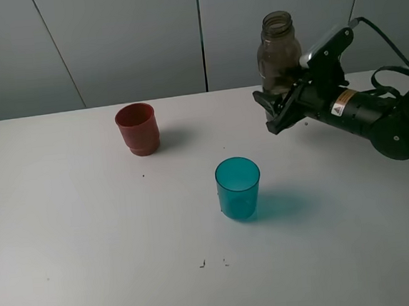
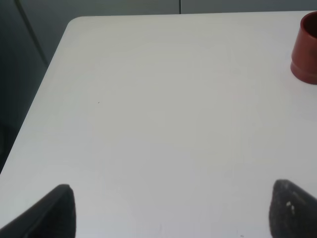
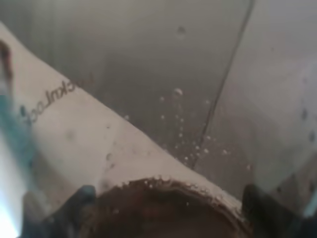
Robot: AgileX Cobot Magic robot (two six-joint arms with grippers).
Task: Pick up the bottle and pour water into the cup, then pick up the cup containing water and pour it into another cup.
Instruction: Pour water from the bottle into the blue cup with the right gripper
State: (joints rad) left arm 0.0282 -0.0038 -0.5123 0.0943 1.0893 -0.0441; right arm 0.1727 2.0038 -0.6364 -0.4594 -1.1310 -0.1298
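Note:
My right gripper (image 1: 281,107) is shut on the lower part of the smoky grey-brown bottle (image 1: 278,49), which stands upright with no cap at the back right. In the right wrist view the bottle (image 3: 148,124) fills the picture between the two dark fingers (image 3: 74,208), with droplets on its wall. The translucent teal cup (image 1: 238,187) stands upright mid-table, in front and to the left of the bottle. The red-brown cup (image 1: 138,129) stands upright at the back left and also shows in the left wrist view (image 2: 306,47). My left gripper (image 2: 171,213) is open and empty over bare table.
The white table (image 1: 90,242) has a few small dark specks near its front. A grey panelled wall (image 1: 130,38) runs behind it. The table's left edge (image 2: 49,69) shows in the left wrist view.

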